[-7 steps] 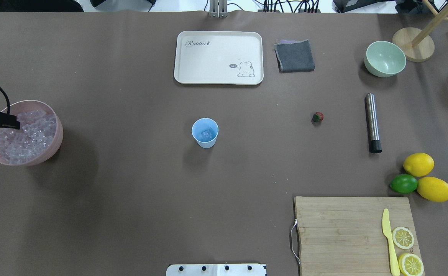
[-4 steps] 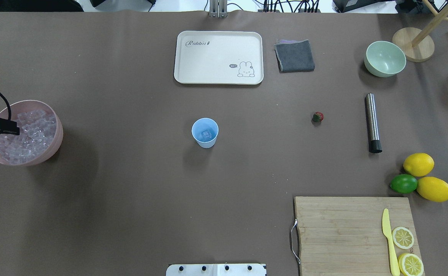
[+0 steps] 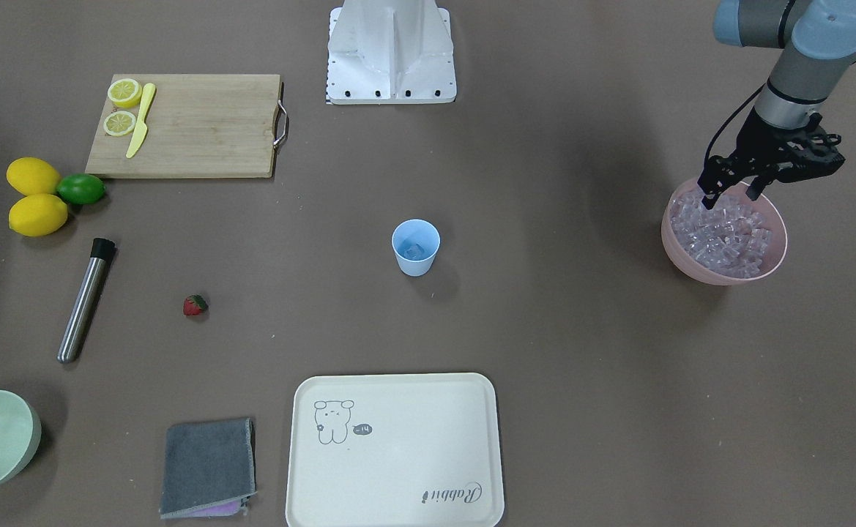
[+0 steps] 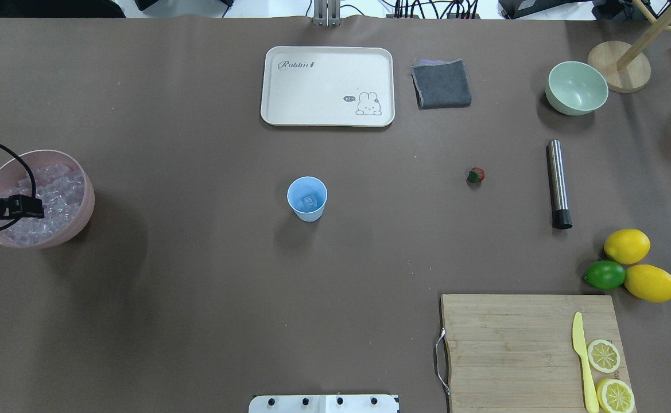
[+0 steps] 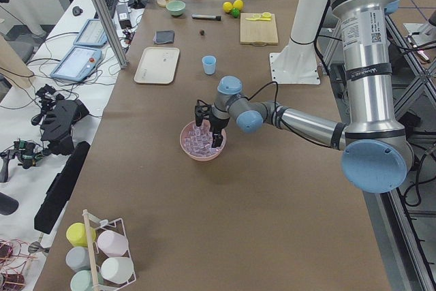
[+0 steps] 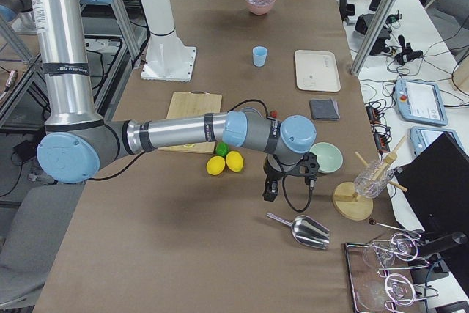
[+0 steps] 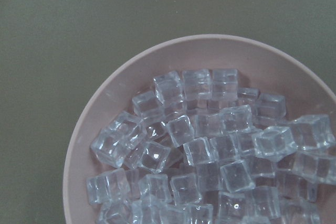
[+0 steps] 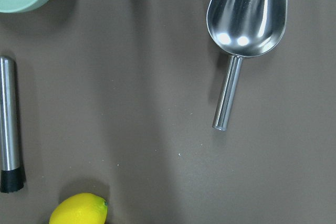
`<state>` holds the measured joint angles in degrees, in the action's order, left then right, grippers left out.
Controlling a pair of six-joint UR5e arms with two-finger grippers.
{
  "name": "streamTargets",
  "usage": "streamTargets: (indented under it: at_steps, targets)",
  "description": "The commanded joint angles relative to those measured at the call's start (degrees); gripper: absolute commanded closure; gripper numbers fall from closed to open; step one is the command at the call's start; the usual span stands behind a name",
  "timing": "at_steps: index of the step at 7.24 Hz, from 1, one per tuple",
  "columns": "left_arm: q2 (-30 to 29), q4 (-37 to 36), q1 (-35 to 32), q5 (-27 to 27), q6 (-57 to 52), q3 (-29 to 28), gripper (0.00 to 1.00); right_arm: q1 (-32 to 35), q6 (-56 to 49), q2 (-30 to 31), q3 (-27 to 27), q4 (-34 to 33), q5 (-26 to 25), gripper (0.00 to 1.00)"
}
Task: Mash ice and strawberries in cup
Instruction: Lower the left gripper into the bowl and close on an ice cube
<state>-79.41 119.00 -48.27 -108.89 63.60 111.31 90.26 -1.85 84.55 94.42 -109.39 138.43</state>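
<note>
**Desk:** Where does the job stand?

**Photographer:** Early. The light-blue cup point(image 4: 307, 198) stands upright mid-table with what looks like a single cube of ice point(image 4: 309, 201) at its bottom. The strawberry point(image 4: 476, 175) lies on the bare table, well apart from the cup on the robot's right. By my reading nothing has been mashed: more ice may follow, the fruit has yet to go in, and the steel rod point(image 4: 558, 184) that looks meant for crushing lies untouched beyond the berry.

**Desk:** And the arms?

**Photographer:** The left gripper point(image 3: 730, 197) hangs over the pink bowl point(image 4: 85, 212), fingers spread apart just above the heaped cubes point(image 7: 210, 150), with nothing between them that I can make out. The right gripper point(image 6: 289, 181) shows only from the side camera, low near the pale green bowl point(image 4: 576, 87), and it is spread wide open. Its wrist camera looks down on a metal scoop point(image 8: 247, 19).

**Desk:** Room to work?

**Photographer:** Plenty. Bare table runs from the pink bowl to the cup, so the carry looks unobstructed. The tray point(image 4: 278, 109) sits beyond the cup, the cutting board point(image 4: 513, 344) nearer the robot; neither crowds it. The bowl's raised rim is the one edge close to the left fingers.
</note>
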Motion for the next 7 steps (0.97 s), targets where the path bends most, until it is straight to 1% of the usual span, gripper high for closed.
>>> streamTargets:
  at_steps: [1, 7]
  targets:
    - [0.0, 0.0, 0.4, 0.1, 0.1, 0.0, 0.33, 0.0, 0.0, 0.1, 0.0, 0.0, 0.0, 0.00]
    - [0.0, 0.0, 0.8, 0.1, 0.4, -1.4, 0.34, 0.0, 0.0, 0.3, 0.0, 0.0, 0.0, 0.00]
